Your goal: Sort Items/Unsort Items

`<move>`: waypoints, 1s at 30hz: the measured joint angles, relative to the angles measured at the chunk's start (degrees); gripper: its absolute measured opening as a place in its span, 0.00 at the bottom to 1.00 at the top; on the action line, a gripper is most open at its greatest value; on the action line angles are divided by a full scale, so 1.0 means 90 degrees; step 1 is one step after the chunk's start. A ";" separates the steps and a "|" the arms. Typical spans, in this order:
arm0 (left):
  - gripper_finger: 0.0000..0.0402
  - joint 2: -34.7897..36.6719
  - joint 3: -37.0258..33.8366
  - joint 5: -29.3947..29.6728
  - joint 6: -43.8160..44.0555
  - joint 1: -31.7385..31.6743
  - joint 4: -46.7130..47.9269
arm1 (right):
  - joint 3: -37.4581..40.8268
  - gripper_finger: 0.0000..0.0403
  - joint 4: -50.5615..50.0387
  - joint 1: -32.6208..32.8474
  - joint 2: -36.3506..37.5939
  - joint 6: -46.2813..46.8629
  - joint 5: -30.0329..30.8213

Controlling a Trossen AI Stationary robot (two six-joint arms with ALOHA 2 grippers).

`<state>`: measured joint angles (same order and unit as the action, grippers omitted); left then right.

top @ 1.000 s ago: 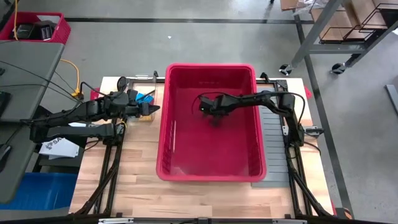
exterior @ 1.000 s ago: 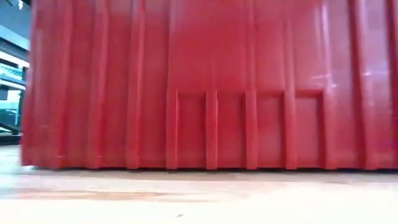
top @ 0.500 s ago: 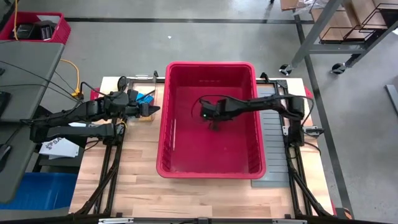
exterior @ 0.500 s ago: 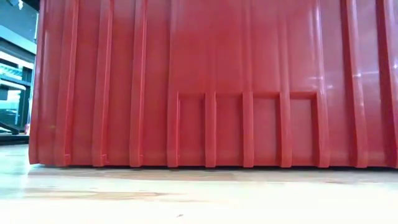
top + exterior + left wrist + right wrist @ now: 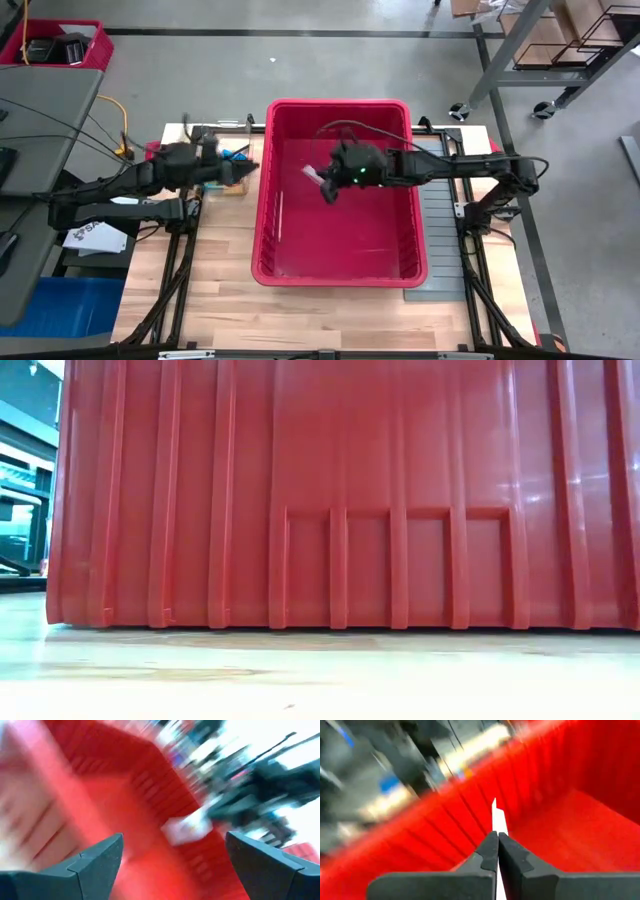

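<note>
right gripper [image 5: 322, 186] (white item [image 5: 497, 817]) above bin [image 5: 340, 105]

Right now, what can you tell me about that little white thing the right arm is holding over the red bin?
The white thing is a thin, flat, pale strip, possibly paper or plastic; its material is unclear. The right gripper pinches it edge-on between closed fingers, so one end pokes out past the fingertips. From above it shows as a small pale sliver beside the gripper, held in the air above the floor of the red bin, toward the bin's left wall. Nothing but the gripper touches it.
</note>
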<state>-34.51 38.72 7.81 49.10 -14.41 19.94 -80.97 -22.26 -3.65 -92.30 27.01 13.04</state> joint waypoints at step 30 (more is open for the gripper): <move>0.86 0.1005 0.0012 -0.0432 0.0310 -0.0182 0.1327 | -0.2741 0.01 -0.2660 -0.0414 -0.1600 0.0270 -0.0476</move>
<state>-25.47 38.83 3.92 51.89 -16.05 31.88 -105.64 -46.20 -7.38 -106.70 29.44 8.76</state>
